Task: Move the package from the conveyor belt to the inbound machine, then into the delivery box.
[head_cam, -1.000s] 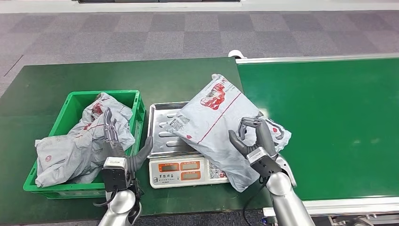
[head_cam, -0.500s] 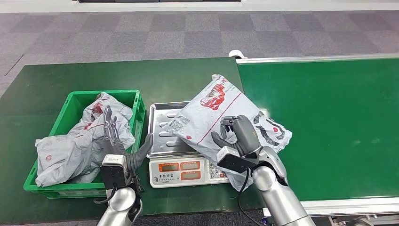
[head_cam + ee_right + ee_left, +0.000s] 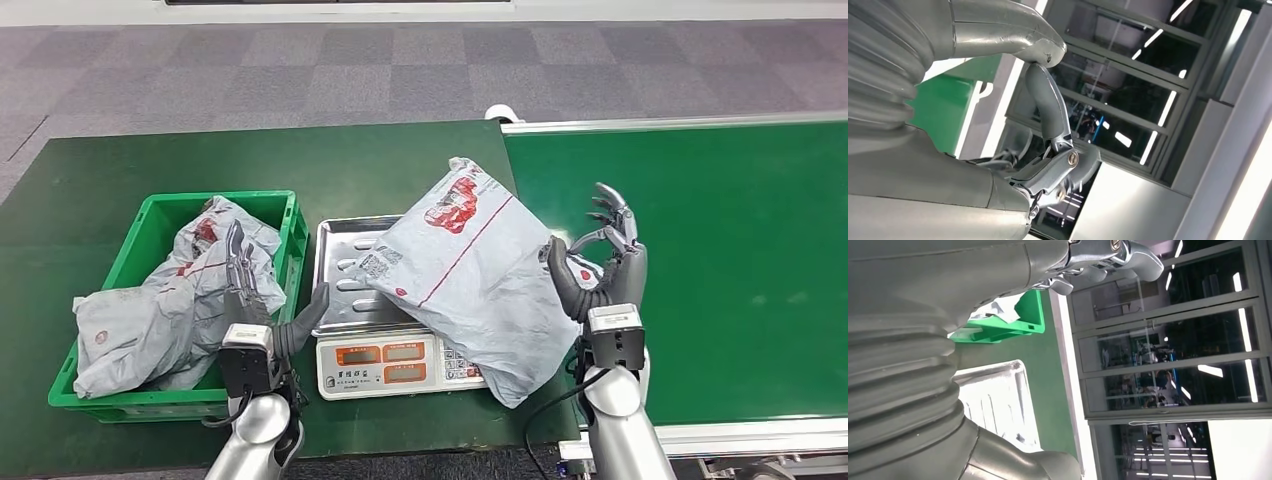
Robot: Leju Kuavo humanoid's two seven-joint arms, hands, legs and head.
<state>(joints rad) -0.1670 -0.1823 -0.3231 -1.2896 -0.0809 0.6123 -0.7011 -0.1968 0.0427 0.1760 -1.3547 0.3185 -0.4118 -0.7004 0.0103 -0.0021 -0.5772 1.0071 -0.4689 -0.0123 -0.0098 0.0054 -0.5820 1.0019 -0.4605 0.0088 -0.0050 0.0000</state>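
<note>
Right hand [image 3: 600,265] stood raised with fingers spread, holding nothing, just beside the grey package [image 3: 470,270] lying across the scale's tray [image 3: 340,275].

Glossy grey plastic package [image 3: 470,270]; metal scale tray [image 3: 345,270]

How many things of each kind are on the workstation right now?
Grey packages: 3, one on the scale, two in the crate
Green crates: 1
Weighing scales: 1
Conveyor belts: 1
Total: 6
</note>
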